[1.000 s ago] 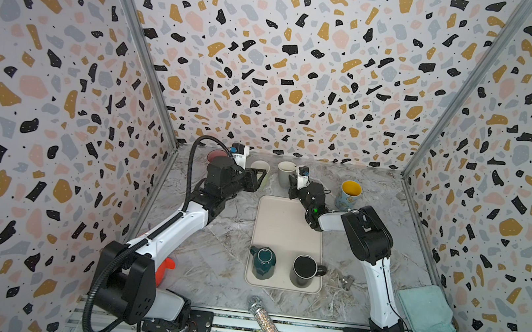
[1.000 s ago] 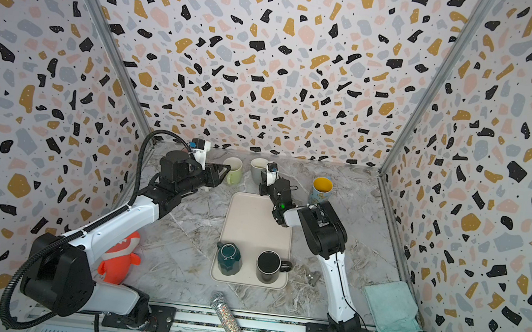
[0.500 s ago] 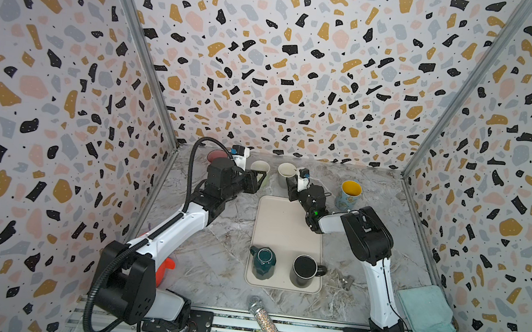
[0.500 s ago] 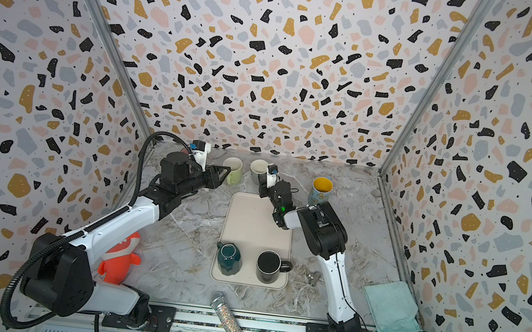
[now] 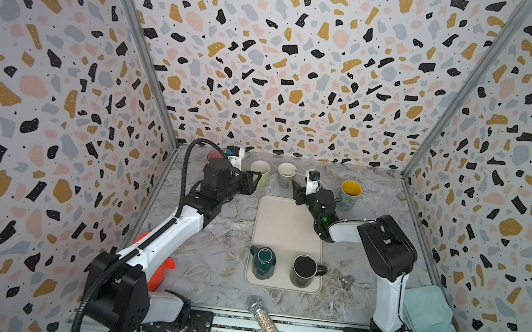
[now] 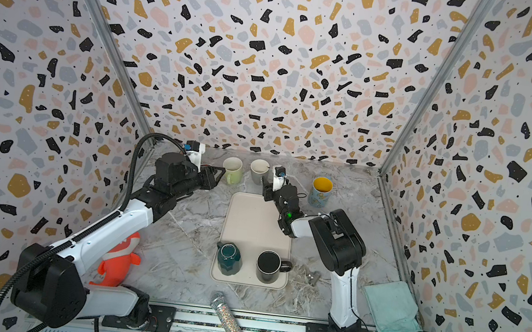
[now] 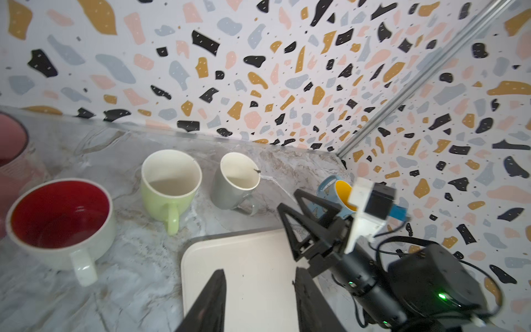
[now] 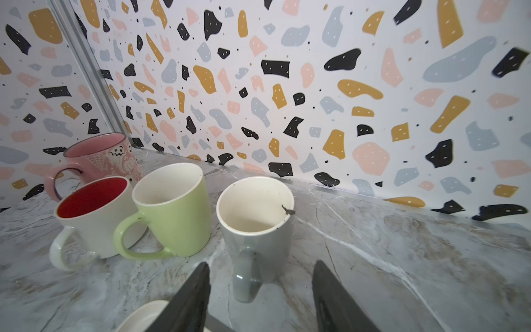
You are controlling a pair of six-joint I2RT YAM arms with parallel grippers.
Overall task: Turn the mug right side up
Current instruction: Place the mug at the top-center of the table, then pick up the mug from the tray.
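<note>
My right gripper is spread wide, nothing in it. Grey mug sits upright dead ahead, handle pointing back at me. Teal mug on the tray well behind looks upside down, probably next.

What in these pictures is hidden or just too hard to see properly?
- Pink mug: in the left wrist view, blurred and cut by the edge; in both top views, mostly behind the left arm.
- Orange plush toy: in a top view, largely under that arm.
- Small metal thing beside the tray: too small to identify.
</note>
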